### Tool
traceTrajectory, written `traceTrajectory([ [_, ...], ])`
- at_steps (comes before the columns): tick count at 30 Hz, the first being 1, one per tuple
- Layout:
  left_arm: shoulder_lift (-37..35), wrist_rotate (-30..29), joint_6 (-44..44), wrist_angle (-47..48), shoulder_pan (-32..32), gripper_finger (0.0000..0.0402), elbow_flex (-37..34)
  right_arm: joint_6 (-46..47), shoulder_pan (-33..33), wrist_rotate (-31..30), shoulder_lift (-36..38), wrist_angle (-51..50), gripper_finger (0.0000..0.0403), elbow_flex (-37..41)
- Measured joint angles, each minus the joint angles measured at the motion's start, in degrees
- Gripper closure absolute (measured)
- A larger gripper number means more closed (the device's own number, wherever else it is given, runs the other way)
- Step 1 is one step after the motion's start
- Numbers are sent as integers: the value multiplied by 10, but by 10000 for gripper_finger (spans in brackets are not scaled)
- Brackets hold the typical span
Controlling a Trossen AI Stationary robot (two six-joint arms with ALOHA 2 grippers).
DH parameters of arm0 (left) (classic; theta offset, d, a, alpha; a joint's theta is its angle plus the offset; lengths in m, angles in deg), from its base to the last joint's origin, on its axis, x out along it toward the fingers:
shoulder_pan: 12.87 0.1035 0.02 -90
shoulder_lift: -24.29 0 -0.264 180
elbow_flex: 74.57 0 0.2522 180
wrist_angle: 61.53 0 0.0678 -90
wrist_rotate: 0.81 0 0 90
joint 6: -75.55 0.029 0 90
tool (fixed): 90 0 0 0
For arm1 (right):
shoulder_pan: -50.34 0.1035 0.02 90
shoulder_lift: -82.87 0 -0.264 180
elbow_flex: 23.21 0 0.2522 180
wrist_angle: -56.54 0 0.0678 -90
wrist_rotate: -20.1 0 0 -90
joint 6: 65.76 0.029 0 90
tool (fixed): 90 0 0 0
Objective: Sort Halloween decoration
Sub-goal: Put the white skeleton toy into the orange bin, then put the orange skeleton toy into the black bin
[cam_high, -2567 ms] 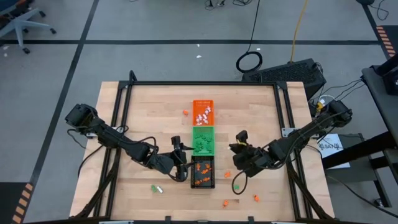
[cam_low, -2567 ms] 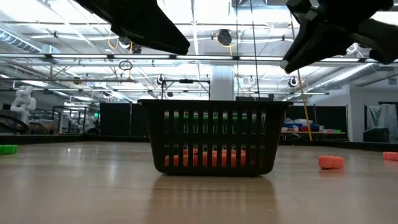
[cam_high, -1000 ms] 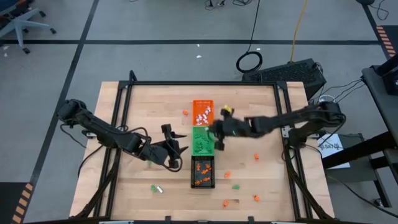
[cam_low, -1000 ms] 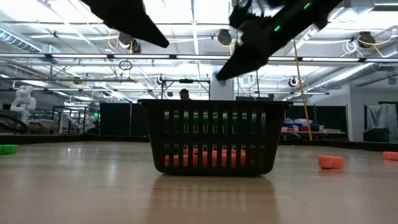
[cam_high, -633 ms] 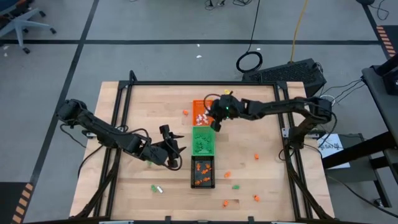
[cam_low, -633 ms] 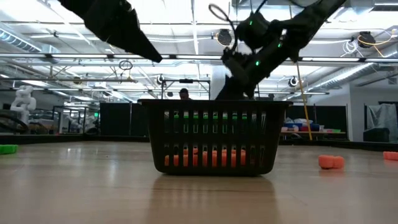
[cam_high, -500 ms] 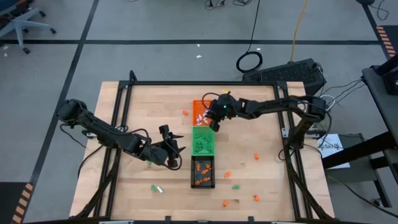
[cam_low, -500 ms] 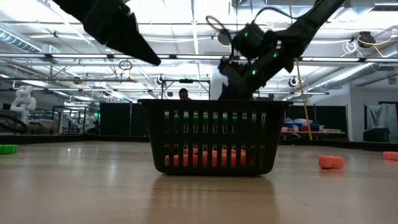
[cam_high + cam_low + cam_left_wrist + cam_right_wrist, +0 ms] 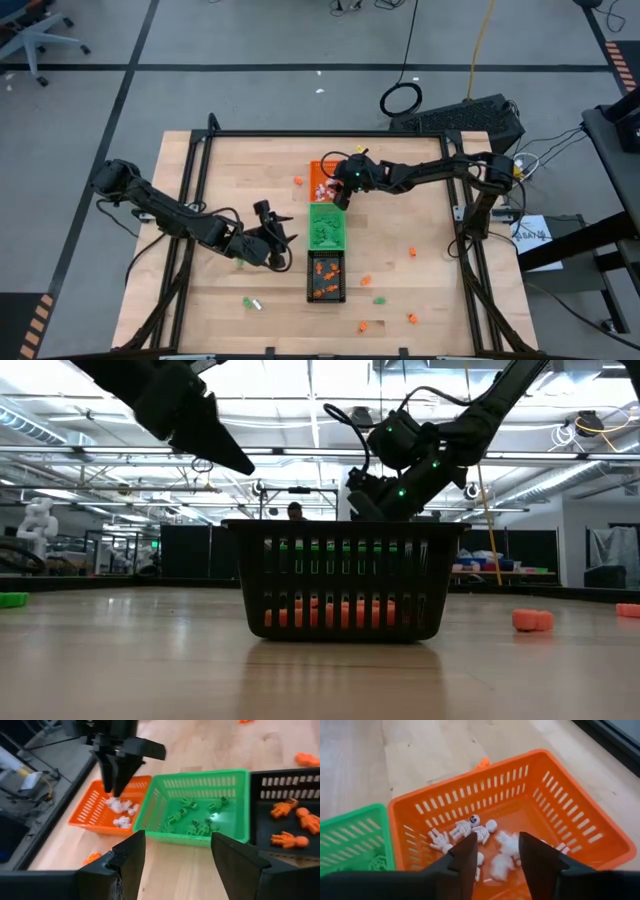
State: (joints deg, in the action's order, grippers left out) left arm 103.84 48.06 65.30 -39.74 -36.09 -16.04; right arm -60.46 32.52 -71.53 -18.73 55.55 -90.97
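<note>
Three small trays stand in a row: orange (image 9: 326,180) farthest, green (image 9: 326,225) in the middle, black (image 9: 327,275) nearest. White skeleton trinkets (image 9: 470,827) lie in the orange tray (image 9: 540,795), green ones (image 9: 195,817) in the green tray, orange ones (image 9: 292,817) in the black tray. My right gripper (image 9: 497,852) hangs open just over the orange tray's white trinkets, fingers slanting down. My left gripper (image 9: 177,865) hovers open to the left of the green tray, with nothing between its fingers.
Loose trinkets lie on the wooden table: orange ones (image 9: 411,252) (image 9: 366,281) (image 9: 411,318) and a green one (image 9: 380,298) to the right of the black tray, a green-and-white pair (image 9: 251,302) near the front left, one orange (image 9: 298,181) left of the orange tray.
My right gripper has swung from beside the green tray toward the table's far edge and come down over the orange tray. My left gripper has shifted a little, staying left of the green tray.
</note>
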Motion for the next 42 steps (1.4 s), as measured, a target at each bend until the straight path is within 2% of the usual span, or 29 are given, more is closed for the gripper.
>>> traceTrajectory([
  [5,0,-70,-15,1,0,179,0,5,8,0,32,-26,247,0],
  [8,0,-75,-15,4,1,179,0,1,39,-6,90,-65,249,0],
  [13,0,-73,-15,5,0,179,0,-17,127,-37,188,-147,264,0],
  [16,0,-34,-32,5,1,179,0,2,190,-45,221,-210,268,0],
  [20,0,103,-74,18,-14,179,0,34,285,-72,226,-244,268,10],
  [22,-2,144,-105,37,-27,179,0,41,331,-87,222,-241,268,27],
  [27,-3,153,-190,101,-52,179,1,91,434,-176,220,-234,269,61],
  [29,-3,154,-213,115,-59,179,1,117,462,-194,221,-233,269,69],
  [38,-3,156,-225,114,-71,178,1,234,525,-193,220,-233,269,112],
  [42,-3,156,-225,114,-71,178,1,269,546,-192,217,-201,269,138],
])
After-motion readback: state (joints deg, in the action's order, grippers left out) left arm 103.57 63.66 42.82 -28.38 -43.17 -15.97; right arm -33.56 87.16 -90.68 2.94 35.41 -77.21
